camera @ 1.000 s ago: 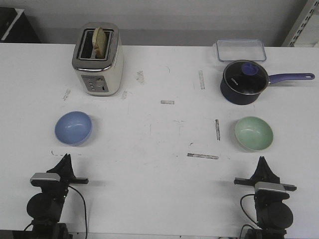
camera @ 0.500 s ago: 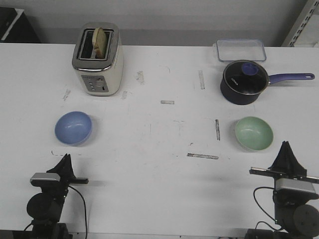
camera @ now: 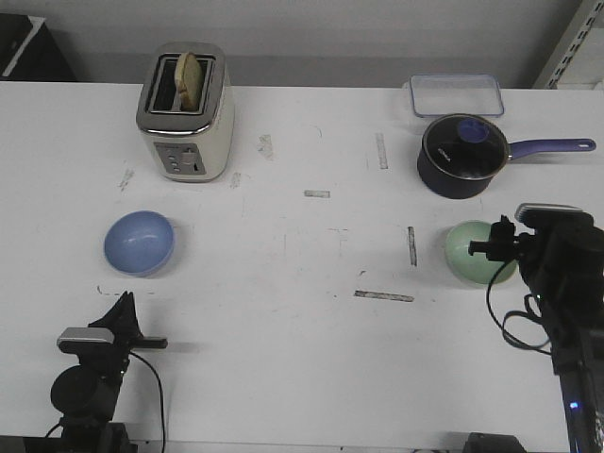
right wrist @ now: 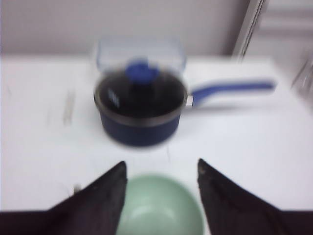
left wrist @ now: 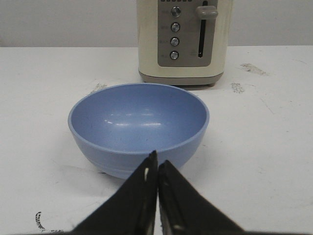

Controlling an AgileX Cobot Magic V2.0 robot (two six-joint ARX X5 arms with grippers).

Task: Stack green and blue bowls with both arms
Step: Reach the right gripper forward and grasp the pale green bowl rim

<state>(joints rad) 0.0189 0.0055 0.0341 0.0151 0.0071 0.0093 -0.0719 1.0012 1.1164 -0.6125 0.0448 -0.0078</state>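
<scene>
Mint-green bowl (camera: 477,251) sits just ahead of and below the right gripper's (right wrist: 160,171) spread jaws.

Right arm (camera: 557,274) is raised over the table (camera: 302,359), wrist tipped down, fingers parted well above the green bowl's near rim and gripping nothing; the bowl is round, so no axis matters, only centring the rim between the jaws. A dark blue saucepan (right wrist: 139,107) stands beyond it. Blue bowl (left wrist: 138,126) lies straight ahead of the left gripper (left wrist: 157,169), near but not touching, with the toaster (left wrist: 185,39) behind; those jaws are pressed together, empty, the left arm low at the table's near edge. Judging by this, the right arm is nearer its grasp.
</scene>
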